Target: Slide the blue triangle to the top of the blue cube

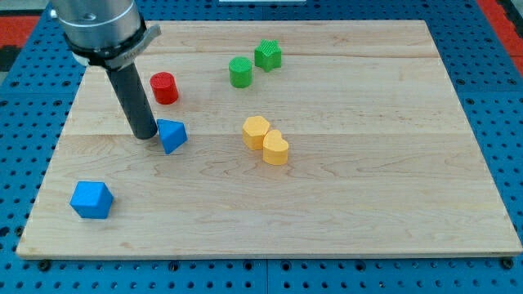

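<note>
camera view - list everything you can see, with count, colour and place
wooden board: 1, light wood, fills most of the view
blue pegboard surface: 1, blue, around the board
blue triangle block: 1, blue, left of centre
blue cube block: 1, blue, bottom left
red cylinder block: 1, red, upper left
green blocks: 2, green, top centre
yellow blocks: 2, yellow, centre, touching
my tip: 1, dark rod, just left of the blue triangle

Our arm enters from the view's top left, grey metal collar above, straight dark rod slanting down toward the view's right. Our tip (147,135) sits low at the rod's end, in full view.
</note>
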### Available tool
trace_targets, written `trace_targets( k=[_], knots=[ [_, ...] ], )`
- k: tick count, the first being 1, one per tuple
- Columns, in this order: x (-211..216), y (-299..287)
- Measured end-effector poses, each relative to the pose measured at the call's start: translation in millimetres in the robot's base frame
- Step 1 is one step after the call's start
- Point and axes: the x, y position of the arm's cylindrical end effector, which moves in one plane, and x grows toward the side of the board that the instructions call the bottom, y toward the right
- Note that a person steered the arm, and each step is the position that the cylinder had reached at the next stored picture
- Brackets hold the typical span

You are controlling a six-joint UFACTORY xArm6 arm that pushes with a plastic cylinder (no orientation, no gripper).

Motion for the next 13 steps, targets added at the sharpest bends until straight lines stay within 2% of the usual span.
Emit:
trace_targets(
  k=[1,3,4,5,6,7,8,10,12,13],
  knots=[
    [-14.2,2.8],
    [11.6,75.7],
    [10.5,114.0],
    [41.5,121.4],
    [48.7,105.2],
    [32.1,91.2],
    [30.1,43.7],
    [67.5,21.6],
    [24.9,17.0],
    [43.1,-12.7]
  ],
)
